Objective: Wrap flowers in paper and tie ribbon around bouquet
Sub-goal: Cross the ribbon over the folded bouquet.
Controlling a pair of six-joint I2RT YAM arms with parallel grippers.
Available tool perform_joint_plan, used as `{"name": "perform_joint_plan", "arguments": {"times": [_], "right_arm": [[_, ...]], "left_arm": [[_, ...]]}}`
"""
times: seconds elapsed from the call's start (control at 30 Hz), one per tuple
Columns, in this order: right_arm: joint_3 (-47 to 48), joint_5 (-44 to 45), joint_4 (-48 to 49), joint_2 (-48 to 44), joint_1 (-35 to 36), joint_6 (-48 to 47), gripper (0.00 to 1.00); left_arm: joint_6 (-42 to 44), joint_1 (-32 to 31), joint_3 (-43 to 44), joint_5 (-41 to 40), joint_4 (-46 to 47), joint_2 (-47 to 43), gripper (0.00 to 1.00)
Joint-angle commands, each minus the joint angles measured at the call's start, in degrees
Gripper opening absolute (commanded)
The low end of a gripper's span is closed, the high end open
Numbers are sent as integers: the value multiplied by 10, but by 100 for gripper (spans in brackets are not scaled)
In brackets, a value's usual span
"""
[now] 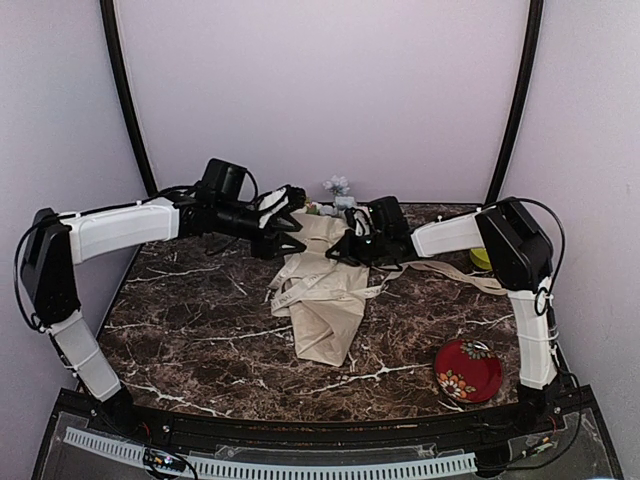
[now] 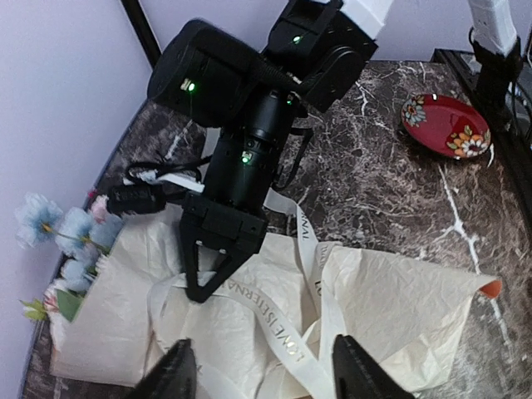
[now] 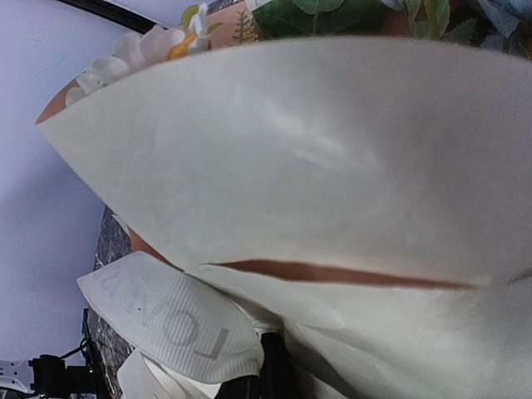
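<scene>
Bouquet [image 1: 325, 320]: crinkled cream paper [image 2: 391, 291], pastel flowers [image 2: 75, 241] at one end, lettered ribbon [image 2: 274, 324] looped across. Left pincer [image 2: 266, 370] wide; right pincer [image 2: 202, 291] closed.

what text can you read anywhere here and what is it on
"LOVE IS": printed along the ribbon, left wrist view.
"ETERNAL": on the next stretch of the same ribbon.
Right wrist view: large letters on the ribbon, upside down and cut off, not safely readable.
Top view: the ribbon's print is too small to read.
No other text shows.
</scene>
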Motion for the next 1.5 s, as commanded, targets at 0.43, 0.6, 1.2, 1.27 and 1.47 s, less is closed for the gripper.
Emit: {"name": "perform_joint_plan", "arguments": {"times": [0.43,0.6,1.2,1.27,1.47], "right_arm": [[14,9,-14,11,7,-19,0],[17,9,-17,9,7,-22,0],[17,12,-26,2,7,-31,0],[16,14,-27,1,8,-31,0],[15,16,-30,-2,7,-35,0]], "left_arm": [[29,-18,15,-32,-111,106,50],[22,-39,8,-51,-86,108,40],[66,-82,46,-169,-122,157,32],[66,-83,50,-166,-130,164,32],[71,-86,52,-191,-131,178,30]]}}
